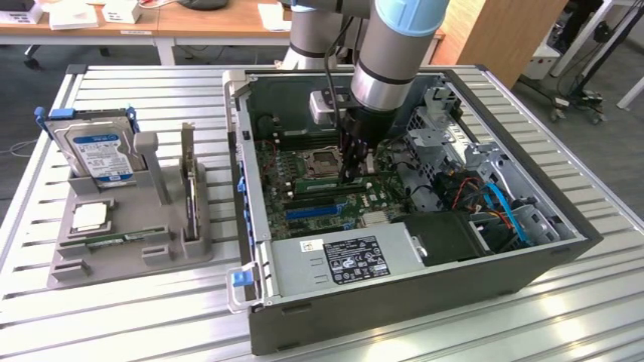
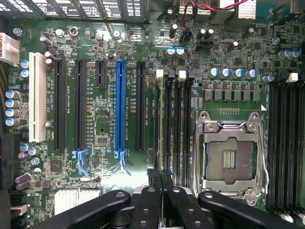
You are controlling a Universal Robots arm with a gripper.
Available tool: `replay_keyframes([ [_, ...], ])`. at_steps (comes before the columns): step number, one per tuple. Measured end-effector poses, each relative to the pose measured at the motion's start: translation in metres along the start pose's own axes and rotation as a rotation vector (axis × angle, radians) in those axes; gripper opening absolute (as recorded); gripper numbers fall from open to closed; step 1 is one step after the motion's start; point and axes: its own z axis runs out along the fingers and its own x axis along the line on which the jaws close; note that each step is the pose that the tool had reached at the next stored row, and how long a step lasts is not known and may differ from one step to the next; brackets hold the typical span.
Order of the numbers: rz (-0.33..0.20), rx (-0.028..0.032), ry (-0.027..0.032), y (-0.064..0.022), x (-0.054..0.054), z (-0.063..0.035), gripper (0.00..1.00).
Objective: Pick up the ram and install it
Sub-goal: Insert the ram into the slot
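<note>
On the exterior view's left, the grey parts holder (image 1: pixel 121 260) sits on the slatted metal table (image 1: pixel 131 320). It carries a hard drive (image 1: pixel 101 154) with a blue-white label upright at its far end, a square silver processor (image 1: pixel 89 217) lying flat, a second memory stick (image 1: pixel 126 240) lying along its near edge, and a dark expansion card (image 1: pixel 188 185) standing on edge on the side nearest the computer. Just beside the holder is the open computer case (image 1: pixel 403 302), with its power supply (image 1: pixel 342 260) at the near wall and the green motherboard (image 1: pixel 267 162) behind that. My arm (image 1: pixel 397 53) comes down into the middle of the case, and my gripper (image 1: pixel 354 175) is low over the board, just on the near side of the processor socket (image 1: pixel 320 160). The ram (image 1: pixel 318 184) is there, a pale green strip showing to the left of my fingers and lined up along the memory slots. In the wrist view my fingertips (image 2: pixel 152 179) are pressed close together on its thin top edge, so I am clamped on the stick. It sits over the memory slot closest to the black expansion slot (image 2: pixel 140 105) and the blue one (image 2: pixel 120 105). I cannot tell whether it is fully seated. Further to the exterior view's right are the metal drive cage (image 1: pixel 448 128) and a blue cable (image 1: pixel 503 207).
</note>
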Motion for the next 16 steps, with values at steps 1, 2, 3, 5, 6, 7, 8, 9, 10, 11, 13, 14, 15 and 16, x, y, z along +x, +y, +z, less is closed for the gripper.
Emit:
replay_keyframes([
  [1, 0.0, 0.0, -0.0001, 0.0, 0.0, 0.0004, 0.12],
  [2, 0.0, -0.0001, 0.0001, 0.0, 0.0, 0.0003, 0.12],
  [3, 0.0, -0.0001, 0.0001, 0.0, 0.0, 0.0003, 0.12],
  [5, 0.0, -0.0001, 0.0002, 0.0, 0.0, 0.0003, 0.12],
  [6, 0.0, 0.0, 0.0001, 0.0, 0.0, 0.0003, 0.12],
  [7, 0.0, -0.0001, 0.0001, 0.0, 0.0, 0.0003, 0.12],
  [8, 0.0, -0.0001, 0.0002, 0.0, 0.0, 0.0003, 0.12],
  [9, 0.0, 0.0, 0.0001, -0.0001, 0.0, 0.0006, 0.12],
  [10, 0.0, 0.0, 0.0, -0.0001, 0.0, 0.0009, 0.12],
  [11, 0.0, -0.0001, 0.0001, -0.0001, 0.0, 0.0008, 0.12],
  [13, 0.0, -0.0001, 0.0001, 0.0, 0.0, 0.0009, 0.12],
  [14, -0.001, 0.0, 0.0001, 0.0, 0.0, 0.0009, 0.12],
  [15, -0.001, -0.0001, 0.0001, -0.0001, 0.0, 0.0009, 0.12],
  [16, -0.001, -0.0001, 0.0002, -0.0001, 0.0, 0.0009, 0.12],
])
